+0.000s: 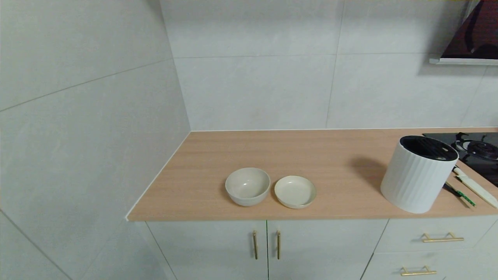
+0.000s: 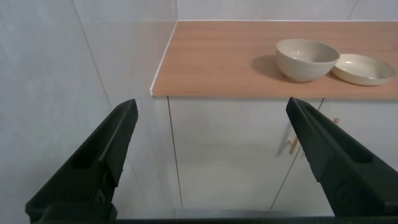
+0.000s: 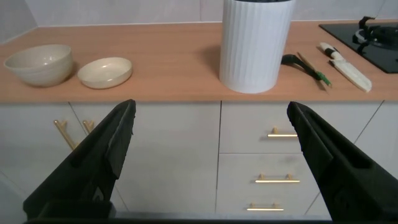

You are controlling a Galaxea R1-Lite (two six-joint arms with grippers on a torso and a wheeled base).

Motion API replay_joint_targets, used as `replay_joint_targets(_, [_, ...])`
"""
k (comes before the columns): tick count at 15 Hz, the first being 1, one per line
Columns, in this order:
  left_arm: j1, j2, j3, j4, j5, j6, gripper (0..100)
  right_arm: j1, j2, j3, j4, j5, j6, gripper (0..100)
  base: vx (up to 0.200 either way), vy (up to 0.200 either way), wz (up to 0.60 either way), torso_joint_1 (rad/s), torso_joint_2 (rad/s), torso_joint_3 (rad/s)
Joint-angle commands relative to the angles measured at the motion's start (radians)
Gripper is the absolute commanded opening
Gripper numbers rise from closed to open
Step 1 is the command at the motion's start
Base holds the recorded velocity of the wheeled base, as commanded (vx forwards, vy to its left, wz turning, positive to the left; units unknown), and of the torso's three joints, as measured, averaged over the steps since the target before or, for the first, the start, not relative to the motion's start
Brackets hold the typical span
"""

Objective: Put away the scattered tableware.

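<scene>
Head view: bowl (image 1: 248,186) and shallow dish (image 1: 295,191) side by side near front edge of wooden counter (image 1: 311,151), tiled wall corner behind; white ribbed canister (image 1: 418,175) well to right, knife (image 1: 475,187) beside it

Left wrist view: my left gripper (image 2: 210,109) spread wide, empty, below counter level before cabinet door (image 2: 224,149); bowl ahead

Right wrist view: my right gripper (image 3: 210,107) spread, empty, before drawers (image 3: 280,155); canister ahead, bowl and dish toward my left

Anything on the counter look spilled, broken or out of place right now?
Nothing spilled or broken. A knife and a dark green-tipped utensil lie loose on the counter beside the white ribbed holder; bowl and shallow dish sit upright.
</scene>
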Motion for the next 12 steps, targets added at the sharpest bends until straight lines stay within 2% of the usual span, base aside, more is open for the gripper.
replay_joint_targets(1, [0.001,0.002,0.000,-0.001,0.000,0.000,100,0.001,0.001,0.000,0.000,0.000,0.000,100,0.000,0.000,0.00,0.000,0.00,0.000])
replay_joint_targets(8, [0.001,0.002,0.000,0.001,0.000,-0.001,100,0.001,0.001,0.000,-0.002,0.000,0.002,100,0.000,0.000,0.00,-0.009,0.01,0.010])
replay_joint_targets(12, [0.001,0.002,0.000,-0.001,0.000,0.000,100,0.001,0.001,0.000,0.000,-0.001,0.002,100,0.000,0.000,0.00,-0.165,0.36,0.184])
